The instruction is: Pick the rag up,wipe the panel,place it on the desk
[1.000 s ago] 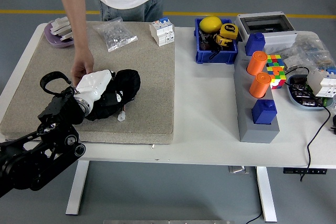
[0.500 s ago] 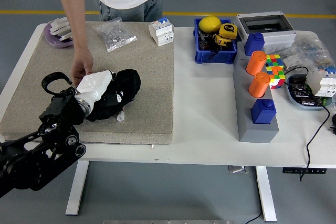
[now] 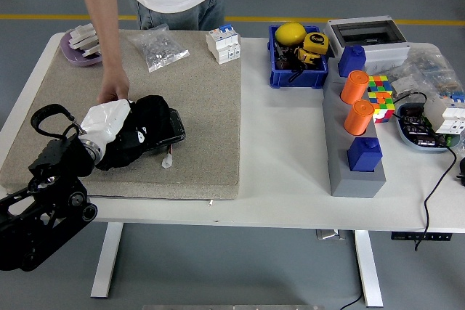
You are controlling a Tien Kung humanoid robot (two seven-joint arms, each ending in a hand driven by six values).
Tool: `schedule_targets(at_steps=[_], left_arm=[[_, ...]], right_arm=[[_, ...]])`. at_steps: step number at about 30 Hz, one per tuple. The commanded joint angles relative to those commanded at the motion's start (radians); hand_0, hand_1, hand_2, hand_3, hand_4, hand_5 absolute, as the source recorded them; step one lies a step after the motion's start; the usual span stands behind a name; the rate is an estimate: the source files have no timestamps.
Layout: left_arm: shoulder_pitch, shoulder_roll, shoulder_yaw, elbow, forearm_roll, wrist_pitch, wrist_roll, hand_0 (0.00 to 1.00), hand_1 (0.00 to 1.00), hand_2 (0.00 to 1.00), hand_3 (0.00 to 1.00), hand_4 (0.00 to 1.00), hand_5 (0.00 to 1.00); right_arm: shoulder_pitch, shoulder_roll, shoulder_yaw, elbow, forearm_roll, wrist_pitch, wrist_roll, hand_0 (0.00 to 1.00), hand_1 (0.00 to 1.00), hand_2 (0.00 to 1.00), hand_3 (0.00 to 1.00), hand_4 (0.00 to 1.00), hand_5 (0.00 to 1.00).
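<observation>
Left hand [image 3: 142,132] in from the lower left, lying on the beige mat [image 3: 211,107], fingers curled over what looks like the dark rag [image 3: 158,115], though hard to tell cloth from black fingers. Person's hand [image 3: 114,92] touching just ahead of the wrist. Grey panel [image 3: 354,152] well off right, long axis running near-to-far. No right hand anywhere.

A person's hand [image 3: 114,93] seemingly blocks the left hand [image 3: 138,130]; on the mat [image 3: 211,107] rightward lies a dark device.

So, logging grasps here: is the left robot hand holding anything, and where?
It cannot be told: the left robot hand rests on the mat, no rag visible; a person's hand touches it just ahead of the wrist.
</observation>
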Motion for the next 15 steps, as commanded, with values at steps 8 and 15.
schedule_targets(at_steps=[8, 15], left_arm=[[0.033, 0.043, -0.028, -0.006, 0.004, 0.001, -0.001, 0.203, 0.161, 0.540, 0.534, 0.268, 0.002], [0.069, 0.071, -0.074, -0.019, 0.015, 0.002, 0.000, 0.203, 0.161, 0.540, 0.534, 0.268, 0.002]], right_arm=[[-0.002, -0.002, 0.004, -0.001, -0.003, -0.001, -0.001, 0.752, 0.616, 0.640, 0.623, 0.998, 0.632], [-0.005, -0.002, 0.007, -0.001, -0.004, -0.001, 0.000, 0.752, 0.616, 0.640, 0.624, 0.998, 0.632]])
